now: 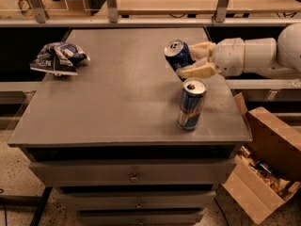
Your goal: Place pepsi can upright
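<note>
The pepsi can [178, 54] is a short dark blue can with a silver top. It is tilted, top toward the upper left, and held just above the right side of the grey table [117, 102]. My gripper [194, 59] reaches in from the right on a white arm and is shut on the can, with one cream finger behind it and one in front. The can's right part is hidden by the fingers.
A taller blue-and-silver can [191, 104] stands upright just in front of the gripper, near the table's right edge. A wrinkled blue-white snack bag [57, 58] lies at the table's left. An open cardboard box [265, 164] sits on the floor at right. Drawers are below the tabletop.
</note>
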Controlling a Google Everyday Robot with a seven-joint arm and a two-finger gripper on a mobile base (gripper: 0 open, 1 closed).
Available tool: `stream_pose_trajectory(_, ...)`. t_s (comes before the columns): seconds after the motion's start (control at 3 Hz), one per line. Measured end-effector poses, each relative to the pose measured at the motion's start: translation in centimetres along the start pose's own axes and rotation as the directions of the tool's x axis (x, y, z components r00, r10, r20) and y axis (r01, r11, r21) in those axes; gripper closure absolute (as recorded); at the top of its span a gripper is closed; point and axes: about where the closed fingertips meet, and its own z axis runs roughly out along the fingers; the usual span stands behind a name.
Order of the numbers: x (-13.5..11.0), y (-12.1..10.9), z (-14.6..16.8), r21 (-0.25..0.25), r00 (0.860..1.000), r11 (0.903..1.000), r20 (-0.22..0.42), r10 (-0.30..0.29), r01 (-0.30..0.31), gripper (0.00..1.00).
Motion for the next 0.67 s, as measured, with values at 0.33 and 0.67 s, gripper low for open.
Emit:
stream_pose_trajectory(0.33, -0.06, 0.03, -0.29, 0.009, 1.000, 1.0000, 0.009, 0.003, -0.003, 1.00)
stream_pose_trajectory(0.67, -0.20, -0.09, -0.37, 0.023, 0.997, 0.9992, 0.069, 0.031, -0.033, 1.00)
